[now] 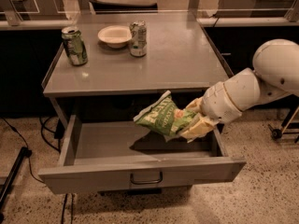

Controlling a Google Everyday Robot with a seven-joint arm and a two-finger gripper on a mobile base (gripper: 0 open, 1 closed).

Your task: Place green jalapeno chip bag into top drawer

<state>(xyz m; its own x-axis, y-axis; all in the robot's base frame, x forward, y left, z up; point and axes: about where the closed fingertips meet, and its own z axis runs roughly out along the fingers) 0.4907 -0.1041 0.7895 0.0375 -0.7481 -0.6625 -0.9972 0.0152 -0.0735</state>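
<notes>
The green jalapeno chip bag [161,116] is crinkly with pale lettering and a small red mark. It hangs in the air above the right half of the open top drawer [140,169], casting a shadow on the drawer floor. My gripper [195,120] comes in from the right on a white arm and is shut on the bag's right end. The drawer is pulled fully out, its grey front panel with a curved handle [146,178] facing the camera.
On the grey table top [187,64] stand a green can [74,45] at the far left, a white bowl [115,35] and a silver can [138,38]. Cables and a stand leg lie on the floor at the left.
</notes>
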